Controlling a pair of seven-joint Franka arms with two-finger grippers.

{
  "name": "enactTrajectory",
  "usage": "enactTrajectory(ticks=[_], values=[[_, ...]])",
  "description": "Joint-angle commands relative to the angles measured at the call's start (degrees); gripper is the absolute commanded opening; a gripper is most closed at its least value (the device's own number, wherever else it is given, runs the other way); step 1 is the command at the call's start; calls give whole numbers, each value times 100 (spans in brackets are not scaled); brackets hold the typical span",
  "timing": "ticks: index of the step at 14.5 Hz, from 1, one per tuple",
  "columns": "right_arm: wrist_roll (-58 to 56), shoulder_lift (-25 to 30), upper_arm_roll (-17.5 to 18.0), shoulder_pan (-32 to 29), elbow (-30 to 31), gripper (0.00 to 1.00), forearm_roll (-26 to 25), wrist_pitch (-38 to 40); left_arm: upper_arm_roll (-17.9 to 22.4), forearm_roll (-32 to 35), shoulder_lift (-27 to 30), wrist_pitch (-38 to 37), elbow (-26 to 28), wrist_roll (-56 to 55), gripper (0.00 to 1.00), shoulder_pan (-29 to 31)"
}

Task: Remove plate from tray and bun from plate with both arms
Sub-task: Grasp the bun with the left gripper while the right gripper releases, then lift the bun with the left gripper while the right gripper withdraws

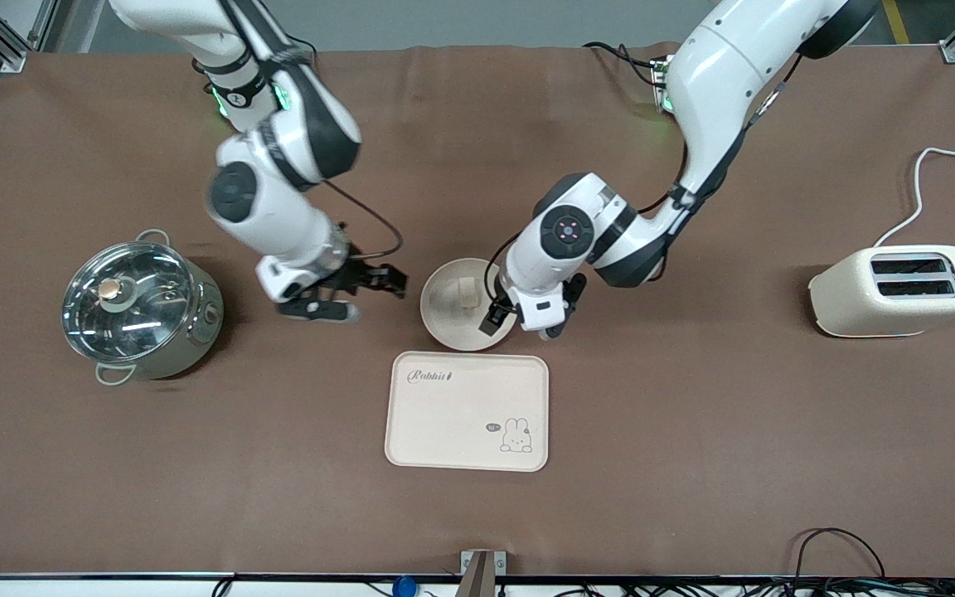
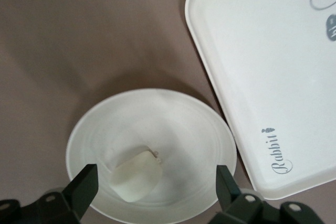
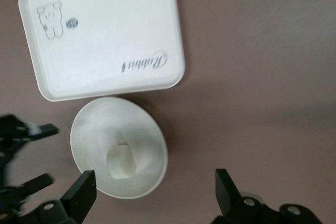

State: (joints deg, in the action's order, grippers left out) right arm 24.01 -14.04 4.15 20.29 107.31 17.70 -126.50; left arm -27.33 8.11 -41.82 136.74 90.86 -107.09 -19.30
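Right now my left gripper (image 1: 527, 319) hangs low over the edge of the plate (image 1: 448, 319) toward the left arm's end of the table, its fingers (image 2: 84, 187) spread wide and holding nothing. My right gripper (image 1: 361, 294) sits over the bare cloth just beside the plate on the right arm's side, jaws also wide apart and empty. The plate is round, shallow and cream-coloured with a raised rim, and the bun (image 2: 136, 176), a small pale yellow oval chunk, lies in its middle. The plate rests on the brown tablecloth (image 1: 693, 431), just beside the rabbit tray (image 1: 461, 414), which lies nearer the front camera. A lidded steel pot (image 1: 142, 311) stands toward the right arm's end, a cream toaster (image 1: 896, 290) toward the left arm's end.
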Motion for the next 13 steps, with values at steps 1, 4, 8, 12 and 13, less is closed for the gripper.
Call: enactTrajectory(ticks=[1, 4, 8, 12, 13], values=[[-956, 130, 112, -849, -114, 100, 49, 441, 61, 418, -308, 492, -95, -627, 96, -267], [-1503, 288, 94, -1386, -132, 100, 40, 679, 333, 674, -493, 828, -86, -699, 93, -679], [-1830, 595, 86, -2107, -517, 100, -134, 1670, 598, 770, -677, 837, -78, -699, 80, -1067], [-1838, 657, 86, -2451, -1255, 100, -443, 2699, 598, 1079, -713, 828, -60, -699, 37, -1067], [-1838, 666, 86, -2512, -1378, 100, -600, 2832, 598, 1079, -696, 828, -60, -699, 29, -1059]])
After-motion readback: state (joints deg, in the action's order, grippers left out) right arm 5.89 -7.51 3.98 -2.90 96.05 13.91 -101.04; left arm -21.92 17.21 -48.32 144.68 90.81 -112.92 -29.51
